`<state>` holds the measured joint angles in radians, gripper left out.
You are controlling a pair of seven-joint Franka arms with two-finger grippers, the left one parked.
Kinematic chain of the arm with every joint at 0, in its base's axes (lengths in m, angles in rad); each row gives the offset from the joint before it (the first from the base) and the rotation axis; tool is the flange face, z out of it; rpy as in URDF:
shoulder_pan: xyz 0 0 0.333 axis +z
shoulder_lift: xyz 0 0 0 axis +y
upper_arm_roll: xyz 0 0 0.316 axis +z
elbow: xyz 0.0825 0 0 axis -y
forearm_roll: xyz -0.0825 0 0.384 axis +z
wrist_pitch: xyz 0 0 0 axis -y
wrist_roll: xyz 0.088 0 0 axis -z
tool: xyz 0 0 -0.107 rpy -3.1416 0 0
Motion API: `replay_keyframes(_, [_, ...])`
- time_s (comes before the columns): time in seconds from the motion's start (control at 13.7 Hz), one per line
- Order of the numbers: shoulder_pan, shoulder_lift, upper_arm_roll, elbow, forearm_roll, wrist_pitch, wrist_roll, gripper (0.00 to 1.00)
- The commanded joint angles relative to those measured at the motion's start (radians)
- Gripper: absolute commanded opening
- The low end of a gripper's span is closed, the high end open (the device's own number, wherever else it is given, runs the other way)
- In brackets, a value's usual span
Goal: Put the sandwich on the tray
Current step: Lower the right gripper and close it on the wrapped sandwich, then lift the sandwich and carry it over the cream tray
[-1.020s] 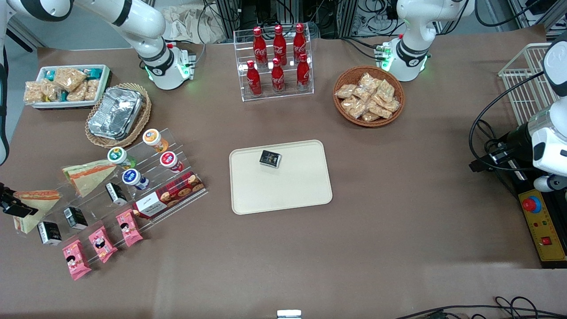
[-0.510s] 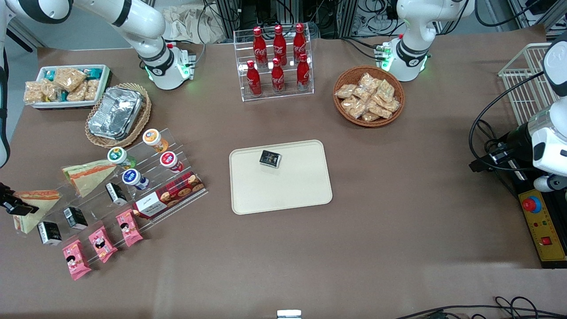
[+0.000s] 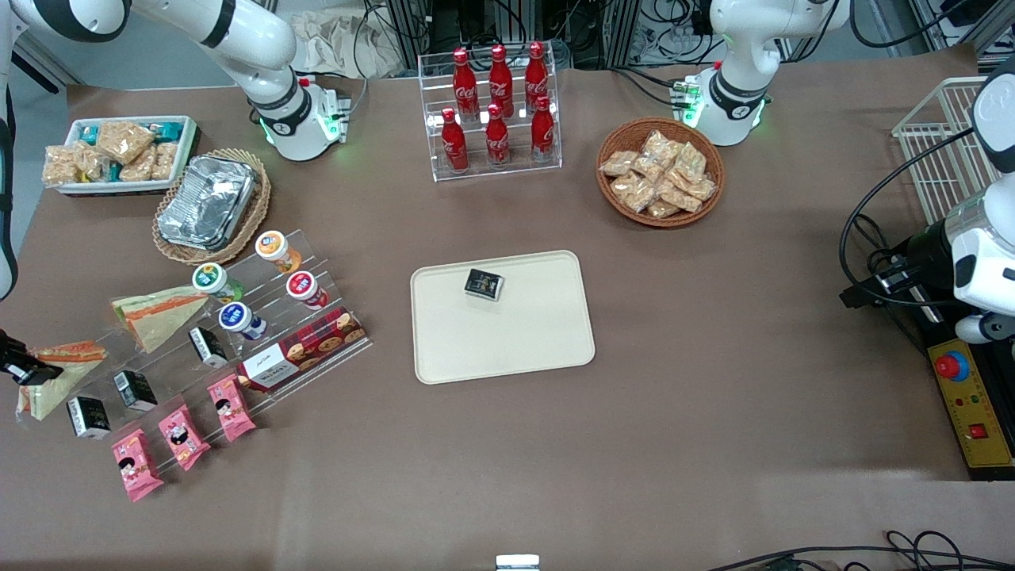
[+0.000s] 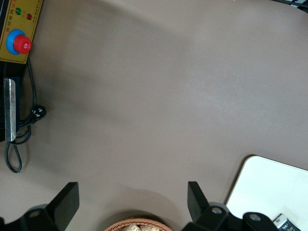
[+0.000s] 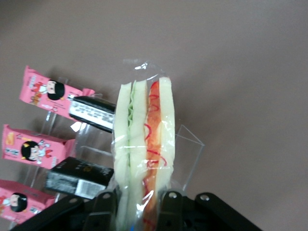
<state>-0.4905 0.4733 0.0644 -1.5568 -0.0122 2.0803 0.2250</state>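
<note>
Claw (image 5: 137,207): closed narrow on the sandwich (image 5: 143,154), one finger (image 5: 103,204) against each bread face, gripping the wrapped wedge near its wide end.
Claw position: at the working arm's end of the desk (image 3: 714,412), mostly cut off by the front view's edge; only a dark tip (image 3: 24,369) shows.
Sandwich: in the claw, its point angled away, above a clear acrylic stand (image 5: 185,149).
Tray (image 3: 507,341): well apart from the claw, mid-desk, carrying a small black packet (image 3: 484,284).
Near the claw: pink snack packets (image 5: 48,94) and black cartons (image 5: 91,113) on the stand.
Hard to make out: whether the sandwich touches the stand; the claw's body is out of view.
</note>
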Motion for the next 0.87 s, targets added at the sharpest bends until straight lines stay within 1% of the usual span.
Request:
replay_keyframes(0.0, [-0.002,-0.031,0.012,0.018,0.041,-0.005,-0.019,0.0])
replay_keyframes(0.07, [0.0,-0.05,0.015,0.02,0.043,-0.022,-0.019,0.0])
replay_keyframes(0.15, [0.0,-0.07,0.018,0.041,0.061,-0.066,-0.018,0.0])
replay_keyframes(0.29, [0.0,-0.084,0.031,0.133,0.122,-0.223,-0.007,0.0])
replay_keyframes(0.36, [0.001,-0.084,0.029,0.185,0.129,-0.294,0.008,0.0])
replay_keyframes(0.44, [0.018,-0.084,0.031,0.204,0.129,-0.348,0.06,0.0])
replay_keyframes(0.51, [0.047,-0.099,0.032,0.208,0.129,-0.391,0.138,0.0])
replay_keyframes(0.66, [0.119,-0.14,0.035,0.208,0.13,-0.46,0.351,0.0])
replay_keyframes(0.8, [0.211,-0.16,0.035,0.208,0.13,-0.5,0.564,0.0])
